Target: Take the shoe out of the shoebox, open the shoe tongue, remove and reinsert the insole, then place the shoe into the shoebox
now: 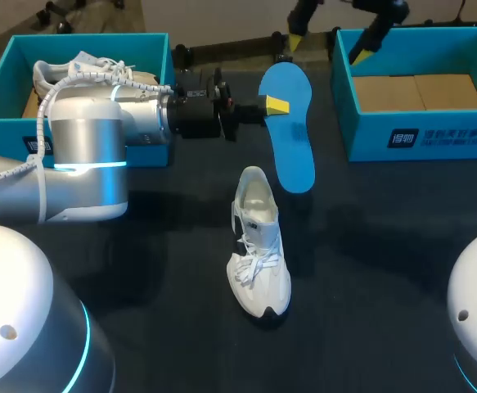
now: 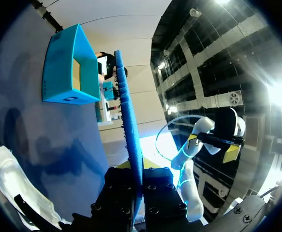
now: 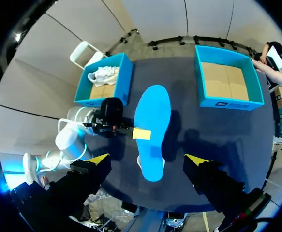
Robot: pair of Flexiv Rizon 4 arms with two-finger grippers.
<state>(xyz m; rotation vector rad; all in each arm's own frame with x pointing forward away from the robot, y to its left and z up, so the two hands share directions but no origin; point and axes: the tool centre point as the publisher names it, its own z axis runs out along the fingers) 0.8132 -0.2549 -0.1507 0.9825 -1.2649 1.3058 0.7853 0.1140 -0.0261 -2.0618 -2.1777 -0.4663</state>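
My left gripper (image 1: 276,106) is shut on the side edge of a blue insole (image 1: 289,131) and holds it in the air over the table's back middle. In the left wrist view the insole (image 2: 128,111) stands edge-on, running ahead from between the fingers of that gripper (image 2: 137,182). A white shoe (image 1: 258,246) lies on the dark table below, toe toward the front, tongue open. My right gripper (image 1: 328,47) hangs high at the back, open and empty. From the right wrist view its gripper (image 3: 148,159) looks straight down on the insole (image 3: 153,125), which covers most of the shoe.
A blue shoebox (image 1: 1,98) at the back left holds a second white shoe (image 1: 91,72). Another blue shoebox (image 1: 418,135) at the back right shows only its cardboard floor. My left arm (image 1: 99,139) stretches in front of the left box.
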